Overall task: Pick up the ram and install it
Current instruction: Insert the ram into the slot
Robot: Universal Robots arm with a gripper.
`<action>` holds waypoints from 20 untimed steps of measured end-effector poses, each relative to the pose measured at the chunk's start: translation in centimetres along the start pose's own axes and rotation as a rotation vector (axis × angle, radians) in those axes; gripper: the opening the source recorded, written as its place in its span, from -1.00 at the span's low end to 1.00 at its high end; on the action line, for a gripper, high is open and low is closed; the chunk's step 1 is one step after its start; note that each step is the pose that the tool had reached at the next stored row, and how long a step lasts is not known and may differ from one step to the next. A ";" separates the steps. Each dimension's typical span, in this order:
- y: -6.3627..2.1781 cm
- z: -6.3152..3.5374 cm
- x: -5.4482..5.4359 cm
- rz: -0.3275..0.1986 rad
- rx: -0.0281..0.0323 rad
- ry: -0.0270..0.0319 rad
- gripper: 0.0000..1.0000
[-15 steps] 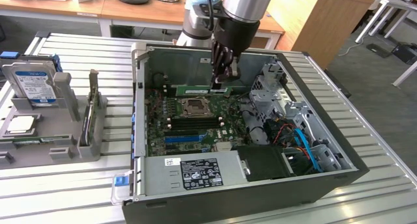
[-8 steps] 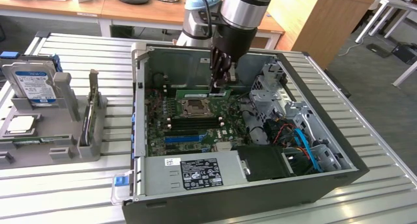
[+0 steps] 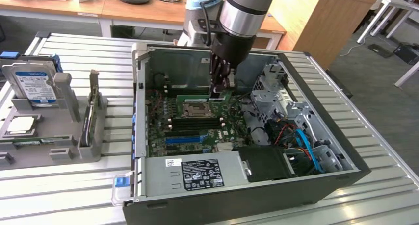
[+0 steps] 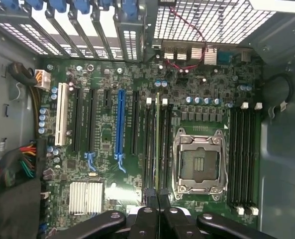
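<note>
- gripper (image 3: 219, 89) is down inside the open PC case (image 3: 139, 112), clamped narrow on the ram (image 3: 195, 96)
- ram is standing on edge along the black memory slots (image 4: 148, 149), just beside the CPU socket (image 4: 197, 164). Can't tell if it's touching a slot
- case lies on its side on the worktop (image 3: 379, 200) and holds the motherboard (image 4: 107, 134), power supply (image 3: 196, 171) and a bunch of cables (image 3: 298, 137)
- grey tray (image 3: 39, 137) on the exterior view's left has a hard drive (image 3: 33, 85) standing upright in it
</note>
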State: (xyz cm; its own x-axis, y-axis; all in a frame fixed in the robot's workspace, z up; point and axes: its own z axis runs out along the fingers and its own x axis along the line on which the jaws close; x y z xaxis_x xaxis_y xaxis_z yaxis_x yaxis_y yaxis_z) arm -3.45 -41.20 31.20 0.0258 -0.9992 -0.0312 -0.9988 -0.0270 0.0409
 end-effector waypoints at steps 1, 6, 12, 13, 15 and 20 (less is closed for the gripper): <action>-0.01 0.18 0.0 0.000 0.0000 0.0000 -0.76; -0.08 2.24 0.1 0.000 0.0001 -0.0001 -0.76; -0.04 2.22 0.4 0.000 0.0000 0.0001 -0.76; -0.04 2.22 0.4 0.000 0.0000 0.0001 -0.76; -0.04 2.35 0.4 0.000 0.0002 0.0001 -0.76; -0.06 2.89 0.5 0.007 0.0020 -0.0012 -0.76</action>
State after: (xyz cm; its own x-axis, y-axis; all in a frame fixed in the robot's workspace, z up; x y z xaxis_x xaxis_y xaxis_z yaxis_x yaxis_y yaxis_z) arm -3.50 -41.57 28.29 0.0191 -0.9993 -0.0322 -0.9990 -0.0204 0.0391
